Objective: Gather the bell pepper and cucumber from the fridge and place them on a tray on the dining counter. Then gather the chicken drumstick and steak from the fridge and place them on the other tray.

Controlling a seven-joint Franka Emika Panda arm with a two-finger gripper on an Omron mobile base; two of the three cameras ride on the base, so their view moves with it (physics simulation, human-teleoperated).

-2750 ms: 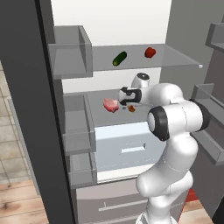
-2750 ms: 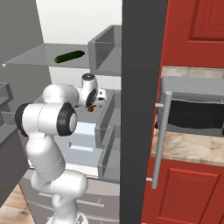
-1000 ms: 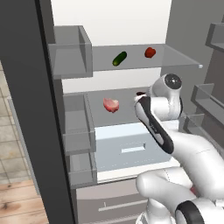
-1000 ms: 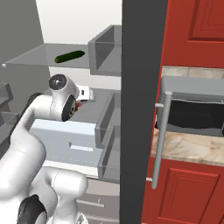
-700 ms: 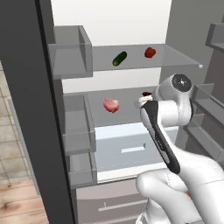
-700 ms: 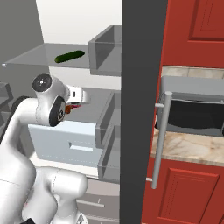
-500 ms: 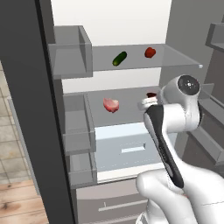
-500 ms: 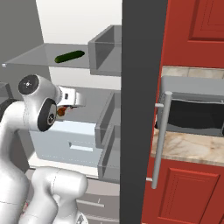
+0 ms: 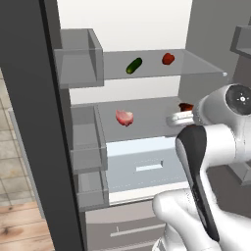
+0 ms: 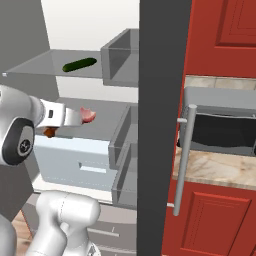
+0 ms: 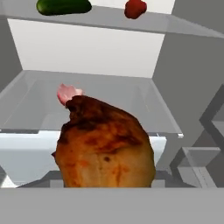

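While the steak (image 9: 124, 117) lies on the fridge (image 9: 147, 73) shelf beneath the cucumber (image 9: 134, 65) and bell pepper (image 9: 168, 59), the chicken drumstick (image 11: 105, 146) is clamped in the gripper (image 9: 182, 115).

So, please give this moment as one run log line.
gripper: holds drumstick | steak: middle shelf | cucumber, pepper: top shelf

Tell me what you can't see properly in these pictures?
- Finger tips: in the hand view the drumstick covers them, so the grip itself is hidden.
- Drumstick: in the left base view the arm hides most of it.
- Steak: hand view, the drumstick hides its lower part.
- Pepper: hand view, cut off by the top edge.
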